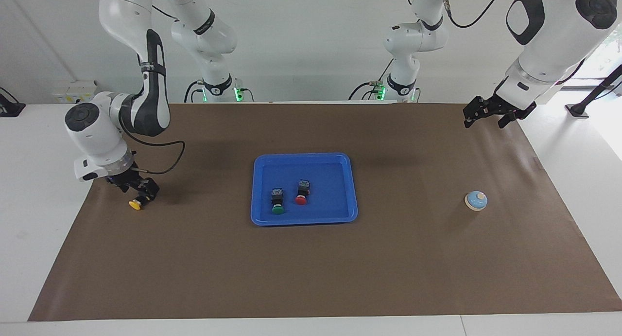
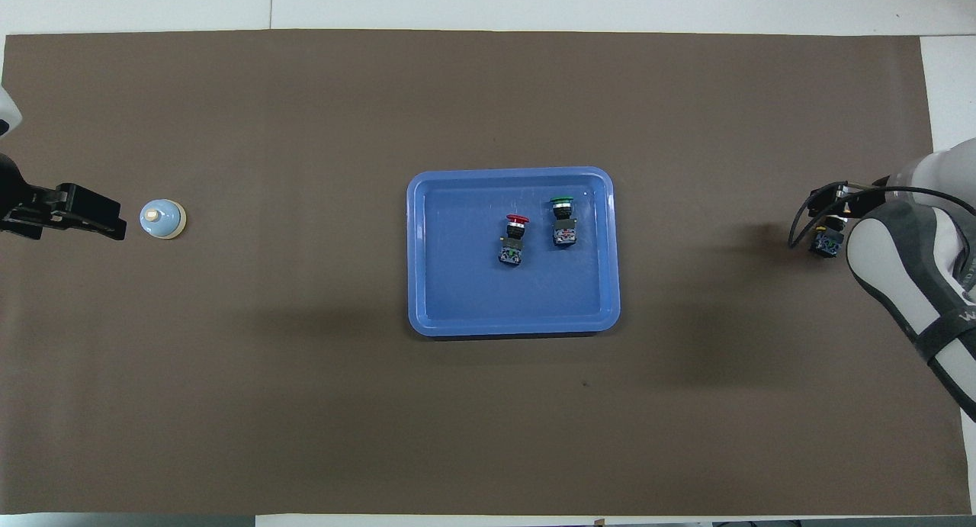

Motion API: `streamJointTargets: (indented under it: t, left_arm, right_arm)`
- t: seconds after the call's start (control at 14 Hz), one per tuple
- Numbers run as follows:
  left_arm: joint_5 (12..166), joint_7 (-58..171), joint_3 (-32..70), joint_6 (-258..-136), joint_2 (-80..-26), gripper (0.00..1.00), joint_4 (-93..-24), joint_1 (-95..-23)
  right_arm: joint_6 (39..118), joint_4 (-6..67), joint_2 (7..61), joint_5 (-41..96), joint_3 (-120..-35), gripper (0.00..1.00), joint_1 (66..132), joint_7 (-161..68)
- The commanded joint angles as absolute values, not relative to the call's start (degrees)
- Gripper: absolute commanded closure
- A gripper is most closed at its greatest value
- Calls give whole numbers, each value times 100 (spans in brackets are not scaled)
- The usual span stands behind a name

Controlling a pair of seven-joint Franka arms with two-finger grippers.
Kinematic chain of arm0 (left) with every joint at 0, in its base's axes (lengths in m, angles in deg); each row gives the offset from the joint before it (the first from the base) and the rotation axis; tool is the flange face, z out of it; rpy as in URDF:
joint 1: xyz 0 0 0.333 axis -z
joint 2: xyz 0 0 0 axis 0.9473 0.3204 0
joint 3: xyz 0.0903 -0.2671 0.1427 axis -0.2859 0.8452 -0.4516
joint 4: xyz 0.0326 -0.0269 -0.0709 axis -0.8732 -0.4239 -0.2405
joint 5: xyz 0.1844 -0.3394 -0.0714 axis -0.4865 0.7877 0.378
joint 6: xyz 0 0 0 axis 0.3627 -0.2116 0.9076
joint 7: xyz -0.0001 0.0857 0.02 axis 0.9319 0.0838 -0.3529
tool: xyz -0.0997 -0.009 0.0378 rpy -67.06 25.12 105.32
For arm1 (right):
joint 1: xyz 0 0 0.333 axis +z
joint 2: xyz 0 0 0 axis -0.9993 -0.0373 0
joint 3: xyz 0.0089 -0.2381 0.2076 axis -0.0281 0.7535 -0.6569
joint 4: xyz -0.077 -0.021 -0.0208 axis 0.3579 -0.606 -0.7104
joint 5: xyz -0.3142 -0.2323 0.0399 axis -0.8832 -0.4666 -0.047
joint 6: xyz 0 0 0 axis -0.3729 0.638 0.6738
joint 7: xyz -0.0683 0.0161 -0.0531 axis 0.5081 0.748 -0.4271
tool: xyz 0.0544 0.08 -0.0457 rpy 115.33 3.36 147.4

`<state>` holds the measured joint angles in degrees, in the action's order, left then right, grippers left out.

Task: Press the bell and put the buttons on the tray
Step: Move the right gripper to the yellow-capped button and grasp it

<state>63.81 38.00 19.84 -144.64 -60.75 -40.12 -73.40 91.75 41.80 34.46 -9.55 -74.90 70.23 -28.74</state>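
The blue tray (image 1: 303,219) lies mid-table and holds the red button (image 1: 302,192) and the green button (image 1: 277,201), both on their sides. It also shows in the overhead view (image 2: 427,283) with the red button (image 2: 513,239) and the green button (image 2: 563,221). My right gripper (image 1: 139,195) is low over the mat at the right arm's end, open at the yellow button (image 1: 135,204), whose body shows in the overhead view (image 2: 826,243). The bell (image 1: 475,200) stands at the left arm's end. My left gripper (image 1: 486,121) is open and raised, beside the bell (image 2: 162,219) in the overhead view.
A brown mat (image 1: 311,277) covers the table, with white tabletop (image 1: 29,238) around it. Nothing else stands on the mat.
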Motion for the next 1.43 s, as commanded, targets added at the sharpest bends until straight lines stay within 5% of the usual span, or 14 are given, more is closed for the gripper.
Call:
streamJointTargets:
  t: [0.0,0.36,0.43,0.5,0.57,0.64,0.93,1.36]
  left_arm:
    - [6356,3806,1986,-14448,-6148,0,-4067,-7368]
    - [6356,3806,1986,-14448,-6148,0,-4058,-7368]
    - [6356,3806,1986,-14440,-6148,0,-4067,-7368]
    - [6356,3806,1986,-14448,-6148,0,-4067,-7368]
    - [6356,3806,1986,-14448,-6148,0,-4067,-7368]
    - [6356,3806,1986,-14448,-6148,0,-4067,-7368]
    - [6356,3806,1986,-14448,-6148,0,-4067,-7368]
    - [6356,3806,1986,-14448,-6148,0,-4058,-7368]
  right_arm:
    - [9324,4340,3418,-1030,-7587,0,6818,-2651]
    - [9736,4393,3057,-995,-7596,0,6914,-2440]
    - [9841,4454,3039,-995,-7596,8,6914,-2466]
    - [9834,4481,3039,-995,-7596,39,6914,-2484]
    - [9764,4472,3048,-1003,-7596,84,6914,-2502]
    - [9659,4472,3057,-1003,-7605,100,6923,-2493]
    - [8992,4175,3127,-977,-7649,100,7081,-2484]
    - [7199,2374,3110,-820,-7649,100,8300,-2440]
